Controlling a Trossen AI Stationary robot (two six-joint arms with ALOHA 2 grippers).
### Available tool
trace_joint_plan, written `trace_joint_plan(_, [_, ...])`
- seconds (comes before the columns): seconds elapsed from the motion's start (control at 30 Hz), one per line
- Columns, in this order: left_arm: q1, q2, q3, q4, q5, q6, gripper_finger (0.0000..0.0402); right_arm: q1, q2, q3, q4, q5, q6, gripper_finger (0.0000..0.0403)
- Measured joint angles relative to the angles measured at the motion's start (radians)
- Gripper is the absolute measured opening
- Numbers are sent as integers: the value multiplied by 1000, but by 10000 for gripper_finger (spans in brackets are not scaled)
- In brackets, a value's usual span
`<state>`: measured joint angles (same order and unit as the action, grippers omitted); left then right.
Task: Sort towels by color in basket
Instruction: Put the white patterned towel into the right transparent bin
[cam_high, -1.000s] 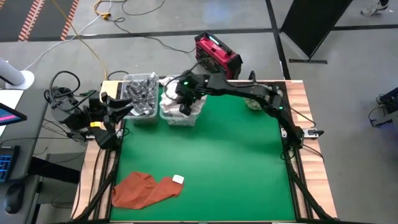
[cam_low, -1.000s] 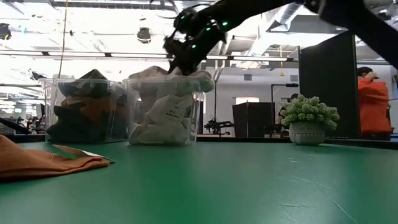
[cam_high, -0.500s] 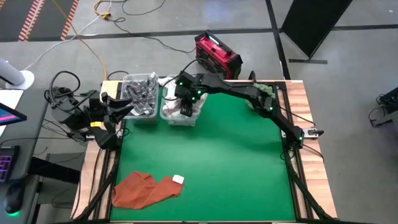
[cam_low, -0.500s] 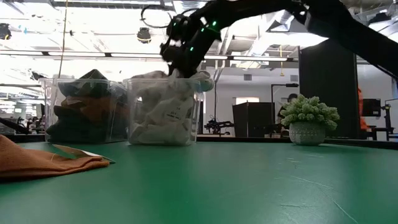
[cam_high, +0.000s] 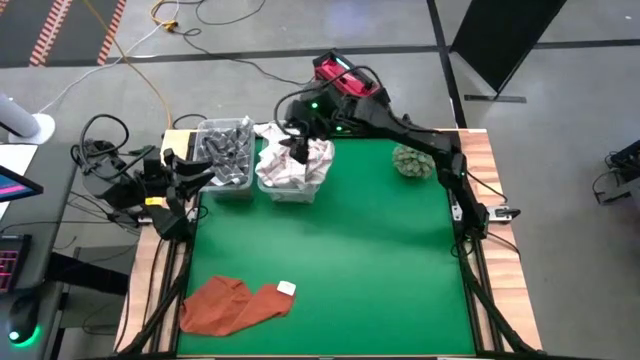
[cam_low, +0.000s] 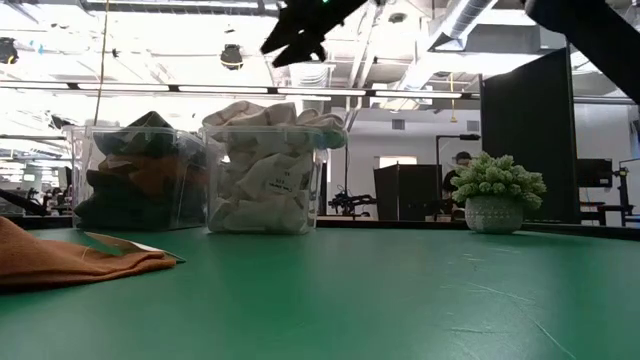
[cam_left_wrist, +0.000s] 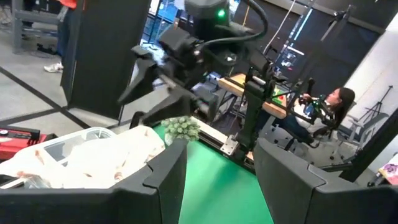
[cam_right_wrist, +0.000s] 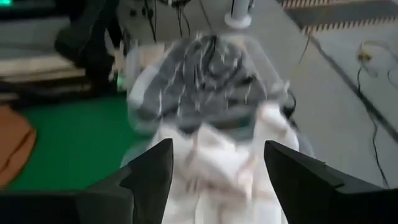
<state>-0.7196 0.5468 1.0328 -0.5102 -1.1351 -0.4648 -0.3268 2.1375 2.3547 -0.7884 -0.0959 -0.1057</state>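
Here we see the right gripper (cam_low: 300, 40) hanging above the bin of white towels (cam_high: 292, 165) at the worktop's (cam_high: 340, 260) twelve o'clock edge, its jaws spread wide and holding nothing. A bin of dark towels (cam_high: 226, 152) stands just beside it, toward nine o'clock. A rust-orange towel (cam_high: 232, 303) lies near seven o'clock. The left gripper (cam_left_wrist: 217, 174) waits at ten o'clock, jaws apparently apart and empty.
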Motion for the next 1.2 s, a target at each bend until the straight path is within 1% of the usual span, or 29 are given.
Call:
trace_joint_plan(0.1, [0,0,0,0,1,-2,176,6,65,-1,111,-1,0,275])
trace_joint_plan(0.2, [0,0,0,0,11,-17,176,5,154,-3,150,-4,3,274])
trace_joint_plan(0.27, [0,0,0,0,19,-27,176,5,211,-3,114,-6,3,274])
trace_joint_plan(0.4, [0,0,0,0,31,-41,176,-4,319,-3,-55,-7,-4,274])
trace_joint_plan(0.5, [0,0,0,0,31,-44,176,-11,353,2,-106,-6,-31,274])
trace_joint_plan(0.6, [0,0,0,0,31,-44,176,-11,352,2,-109,-6,-37,274])
trace_joint_plan(0.7, [0,0,0,0,31,-44,176,-10,323,-2,-79,-5,-38,274])
trace_joint_plan(0.83, [0,0,0,0,31,-44,176,-10,227,-2,-37,17,-58,274])
trace_joint_plan(1.0, [0,0,0,0,48,-41,176,-10,106,-1,-29,35,-97,274])
trace_joint_plan(1.1, [0,0,0,0,52,-41,176,-12,91,-2,41,97,-137,274])
trace_joint_plan(1.2, [0,0,0,0,52,-45,176,-28,110,-2,138,103,-147,274])
